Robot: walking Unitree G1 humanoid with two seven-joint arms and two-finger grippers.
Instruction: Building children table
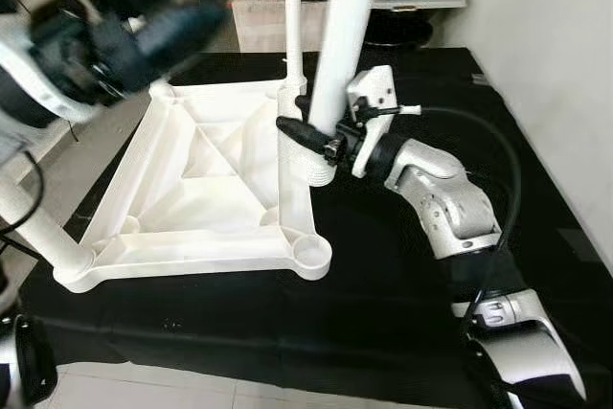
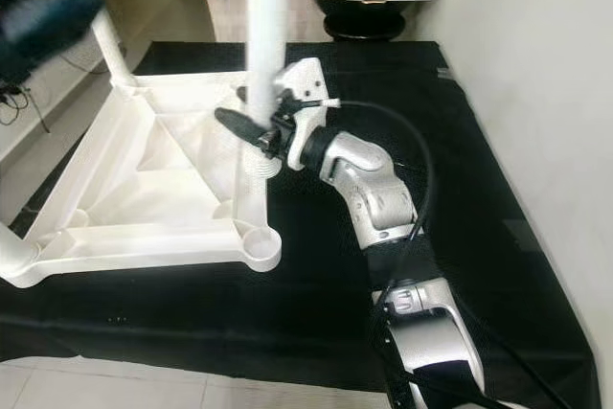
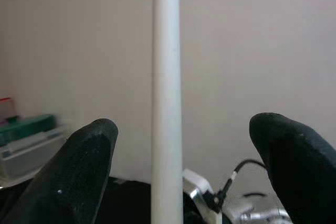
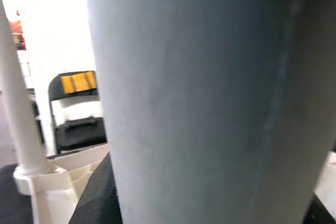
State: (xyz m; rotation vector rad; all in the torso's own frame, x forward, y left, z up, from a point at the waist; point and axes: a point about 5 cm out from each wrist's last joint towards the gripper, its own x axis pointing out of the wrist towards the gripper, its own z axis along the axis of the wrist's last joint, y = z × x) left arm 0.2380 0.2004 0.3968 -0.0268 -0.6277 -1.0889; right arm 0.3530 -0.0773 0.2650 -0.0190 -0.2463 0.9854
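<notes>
From my remote station I see the right gripper (image 1: 311, 136) reaching in from the right, its jointed silver arm bent at the elbow over the black mat (image 1: 402, 275); its black fingers are clamped around the lower part of a white table leg (image 1: 337, 55), just above the threaded end that is not yet in a corner socket of the upturned white tabletop (image 1: 206, 184); the right wrist view is pressed right up against that smooth, pale, round tube. My left gripper (image 1: 158, 11) hangs raised and blurred at the upper left, above the tabletop's far corner; its two rounded black fingertips (image 3: 86, 169) stand spread wide with the leg upright beyond them, touching neither. The tabletop lies underside up on the mat, a square of moulded plastic with ribs running diagonally to a recessed centre and round sockets at the corners; another leg (image 1: 38, 227) juts from the near left corner, and a third (image 1: 293, 16) stands at the far side. A plain wall (image 1: 546, 64) closes the right side near the mat's edge; pale floor (image 1: 144, 392) borders the mat in front.
</notes>
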